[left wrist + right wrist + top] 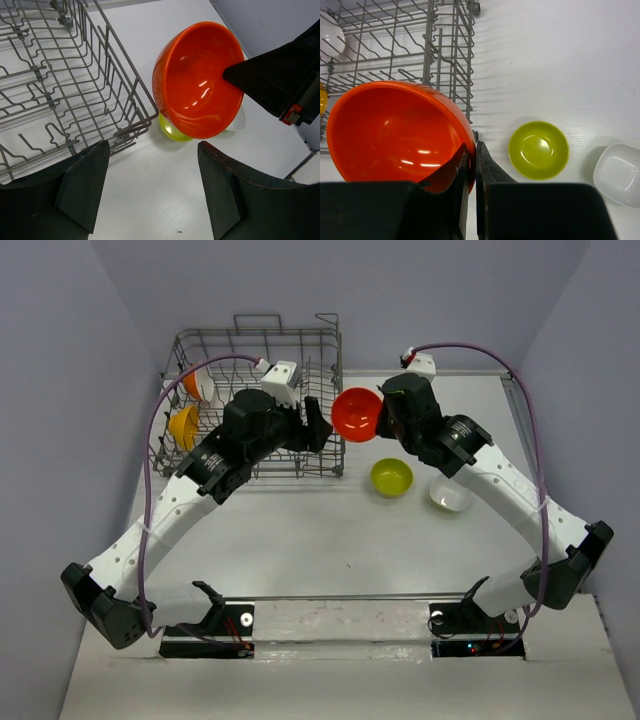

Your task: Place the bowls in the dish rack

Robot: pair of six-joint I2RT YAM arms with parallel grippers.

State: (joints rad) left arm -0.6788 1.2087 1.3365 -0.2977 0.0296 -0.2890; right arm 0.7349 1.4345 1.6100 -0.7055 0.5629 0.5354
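Right jaws: pinching rim of red bowl [356, 413], one finger inside, one outside. Bowl tilted, off desk [320, 540], just beside right wall of rack [310, 355], far middle. Right arm [500, 480] reaches in from near-right corner. Left jaws: spread, empty, over rack's near-right corner, facing red bowl. Green bowl [391, 477] and white bowl [450, 494] on desk, right of centre. Yellow bowl [184, 426] and orange-white bowl [197, 387] at rack's left end.

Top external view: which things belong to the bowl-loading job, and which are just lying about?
Job: dish rack; red-orange bowl, held in the right gripper; lime green bowl and white bowl on the table; yellow-orange bowl and orange-and-white bowl in the rack.
Not the job: no loose extras visible; only the table and the arms' purple cables.
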